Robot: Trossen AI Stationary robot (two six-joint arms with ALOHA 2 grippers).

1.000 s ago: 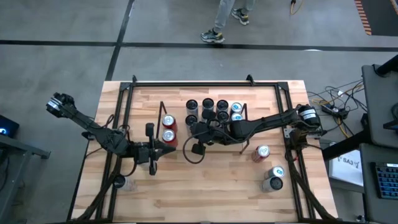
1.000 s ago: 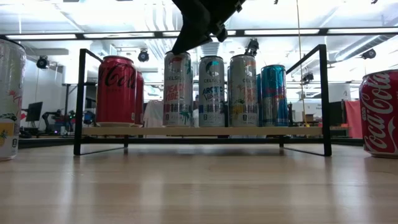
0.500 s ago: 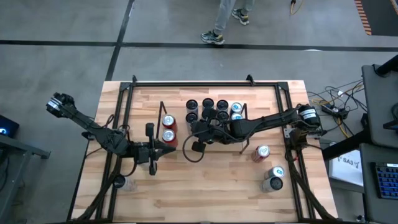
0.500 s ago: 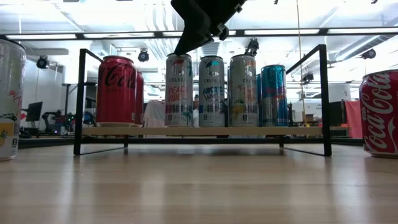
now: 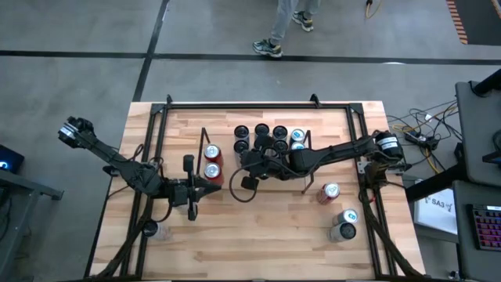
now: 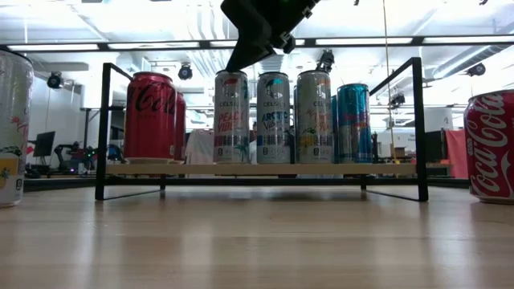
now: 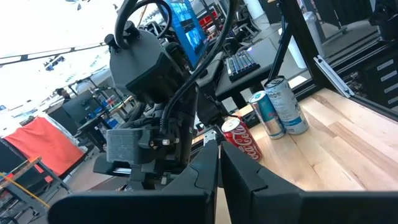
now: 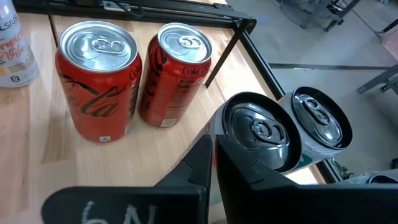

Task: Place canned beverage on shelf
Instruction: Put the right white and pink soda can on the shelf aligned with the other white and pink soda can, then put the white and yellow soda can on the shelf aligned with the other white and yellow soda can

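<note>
From above, the right gripper (image 5: 249, 182) hangs closed and empty at the front edge of the shelf (image 5: 205, 139), beside the slim cans (image 5: 261, 131). The left gripper (image 5: 190, 210), also closed, waits near.

In the low view, the right gripper (image 6: 241, 60) is very close to a slim can's top (image 6: 231, 74); a careless move could tip it.

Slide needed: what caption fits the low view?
Shelf stocked with two red cans and a row of slim cans, the right tool shut just above the leftmost slim one.
</note>
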